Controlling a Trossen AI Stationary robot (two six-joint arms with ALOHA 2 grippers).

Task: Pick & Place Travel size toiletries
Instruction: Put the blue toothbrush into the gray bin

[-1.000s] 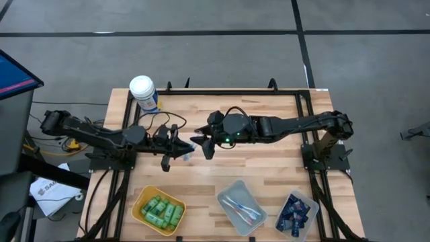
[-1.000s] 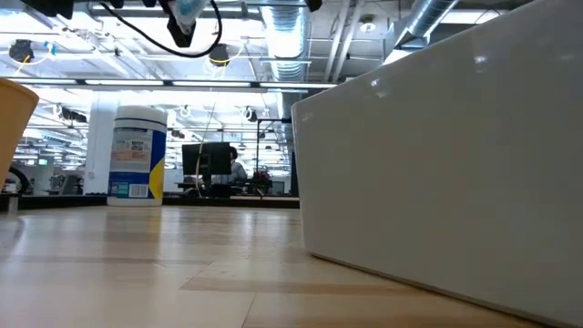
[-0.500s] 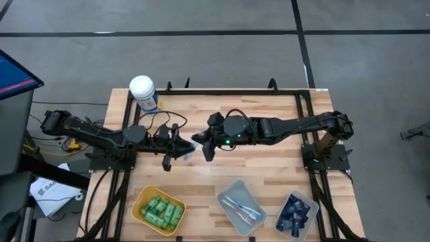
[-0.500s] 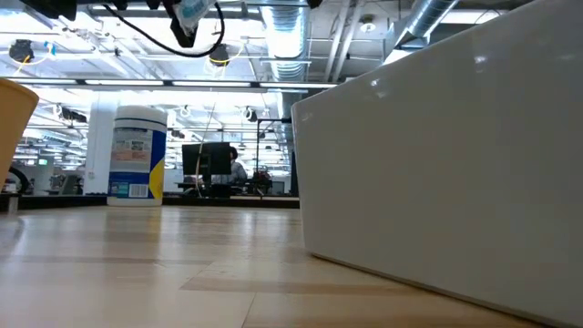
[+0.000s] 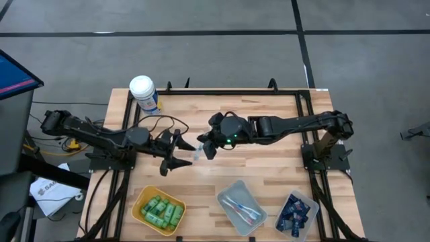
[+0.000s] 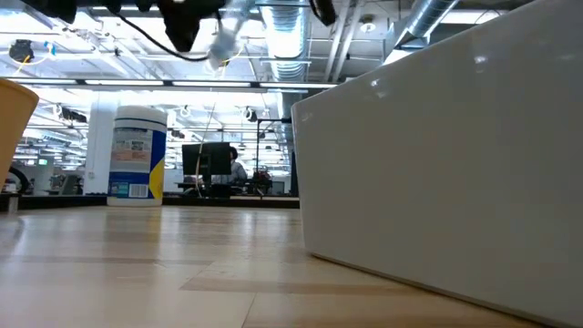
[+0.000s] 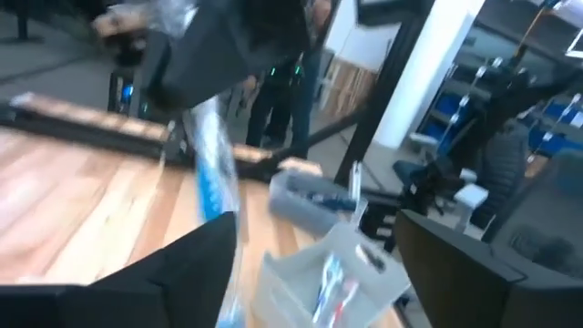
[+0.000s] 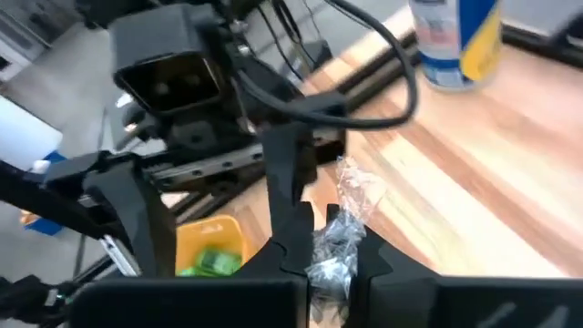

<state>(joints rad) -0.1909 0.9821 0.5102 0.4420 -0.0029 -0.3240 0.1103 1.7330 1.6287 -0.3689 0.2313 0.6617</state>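
A blue-and-white toothbrush in a crinkly clear wrapper hangs above the middle of the table. It also shows in the left wrist view and the low view. My right gripper is shut on it. My left gripper stands just to the table's left of it, open and empty, with its fingers spread wide. The right wrist view shows the left gripper's open fingers beyond the wrapper. My right gripper pinches the clear wrapper's end between its two fingers. It comes from the table's right side and slants downward. The wrapped toothbrush hangs below the fingers, tilted and lifted clear of the table.
Along the near edge stand a yellow bin of green bottles, a clear tray with toothbrushes and a clear bin of navy tubes. A white-lidded canister stands at the far left. Bare wood lies between the grippers and the bins.
My left gripper has opened and let go of the wrapped toothbrush, and has moved a little toward the table's near edge. The toothbrush has passed to my right gripper and has gone a little toward the table's right, clear of the table.
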